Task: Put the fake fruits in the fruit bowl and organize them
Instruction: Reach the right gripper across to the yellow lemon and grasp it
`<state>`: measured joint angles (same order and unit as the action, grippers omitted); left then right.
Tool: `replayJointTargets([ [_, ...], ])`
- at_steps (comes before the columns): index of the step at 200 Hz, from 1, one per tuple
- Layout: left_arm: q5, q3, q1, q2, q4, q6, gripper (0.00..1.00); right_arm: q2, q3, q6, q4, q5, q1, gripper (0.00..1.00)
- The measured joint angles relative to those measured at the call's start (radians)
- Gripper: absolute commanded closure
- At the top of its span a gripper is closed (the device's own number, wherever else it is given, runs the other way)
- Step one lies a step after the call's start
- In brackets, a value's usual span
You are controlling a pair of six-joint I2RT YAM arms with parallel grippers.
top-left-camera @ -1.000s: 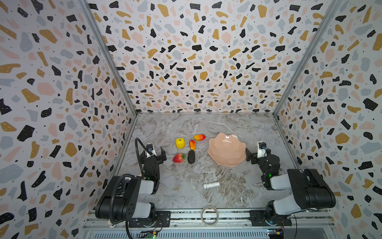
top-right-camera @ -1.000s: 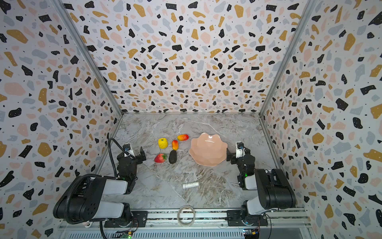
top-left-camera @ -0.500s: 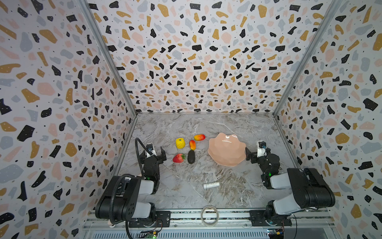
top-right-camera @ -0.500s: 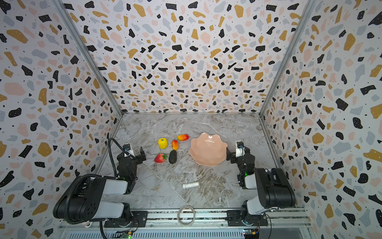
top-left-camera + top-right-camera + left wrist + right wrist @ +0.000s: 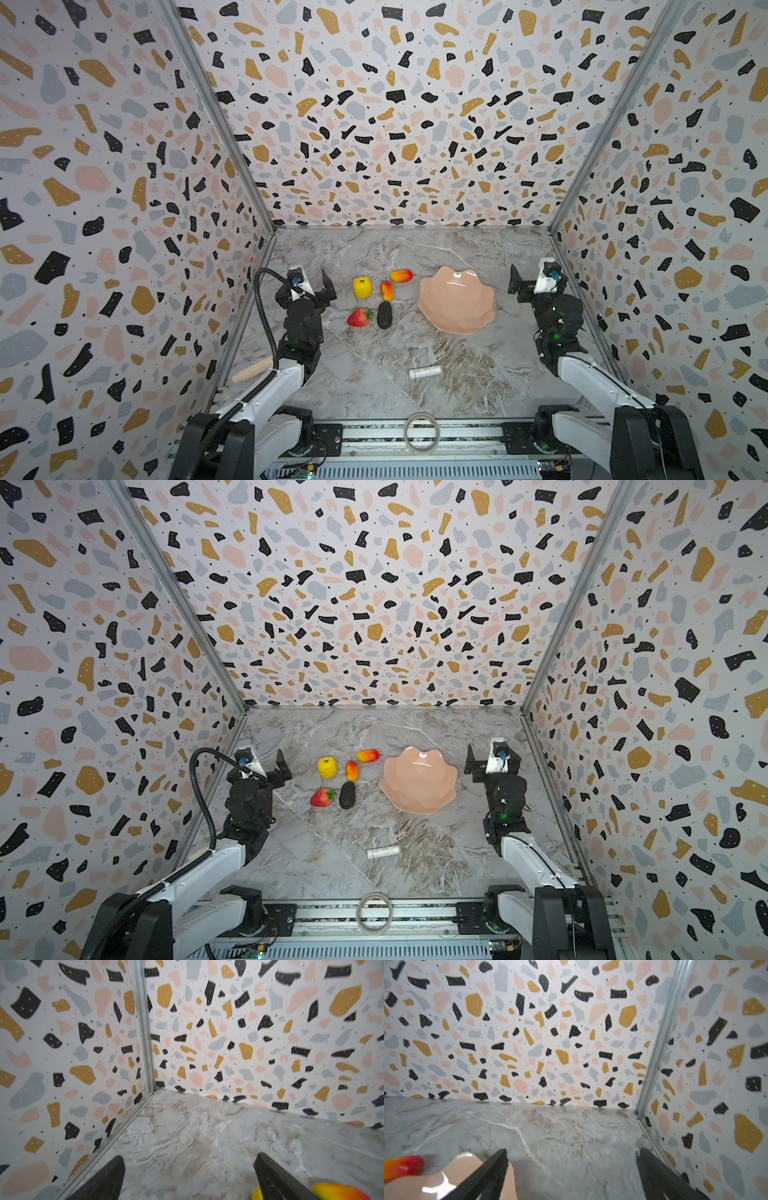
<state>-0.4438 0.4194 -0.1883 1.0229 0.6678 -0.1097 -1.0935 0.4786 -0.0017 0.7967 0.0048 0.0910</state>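
My left gripper [image 5: 309,286] has its fingers [image 5: 108,1180] spread wide with nothing between them, only bare marble counter [image 5: 374,374] showing in the gap, and my right gripper [image 5: 534,282] is the same, fingers [image 5: 488,1176] spread and empty. From the left fingers outward toward the fruit bowl [image 5: 456,300], I meet the fruits first: the bumpy yellow fruit [image 5: 362,287] nearest, then the strawberry [image 5: 359,317] touching or just beside the dark avocado [image 5: 384,314], then one mango [image 5: 387,290] standing between the yellow fruit and the bowl, and the second mango [image 5: 401,275] lying closest to the bowl's far rim but still clear of it. All five sit on the counter on the left side of the bowl. From the right fingers outward, the bowl's scalloped rim is just beside them in the right wrist view, and its peach interior is glossy and bare in both top views. So I judge the task not started: nothing is in the bowl, and all five fruits are left to carry over and arrange. A white tube [image 5: 424,371] lies well on the near side of the bowl, and a beige cone [image 5: 252,370] rests by the left wall; I would leave both alone.
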Motion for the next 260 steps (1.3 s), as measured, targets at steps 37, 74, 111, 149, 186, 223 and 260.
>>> replayJointTargets([
  [37,0.047,0.343,0.0,0.021,-0.419,-0.063,0.0,-0.198,0.378,0.009,-0.198,-0.025,0.227,0.01],
  [74,0.12,0.548,-0.003,0.075,-0.753,-0.103,0.0,-0.611,0.811,0.058,-0.43,-0.102,0.436,0.01],
  [111,0.196,0.625,-0.003,0.09,-0.974,-0.116,0.0,-0.988,1.219,0.119,-0.662,-0.176,0.55,0.01],
  [149,0.256,0.642,-0.003,0.098,-1.103,-0.112,0.0,-1.242,1.509,0.18,-0.808,-0.217,0.626,0.01],
  [186,0.285,0.639,-0.003,0.075,-1.139,-0.102,0.0,-1.379,1.636,0.235,-0.853,-0.231,0.676,0.02],
  [223,0.304,0.616,-0.003,0.066,-1.139,-0.09,0.0,-1.432,1.659,0.269,-0.877,-0.22,0.71,0.08],
  [260,0.313,0.603,-0.003,0.066,-1.14,-0.088,0.0,-1.447,1.659,0.278,-0.898,-0.188,0.731,0.15],
])
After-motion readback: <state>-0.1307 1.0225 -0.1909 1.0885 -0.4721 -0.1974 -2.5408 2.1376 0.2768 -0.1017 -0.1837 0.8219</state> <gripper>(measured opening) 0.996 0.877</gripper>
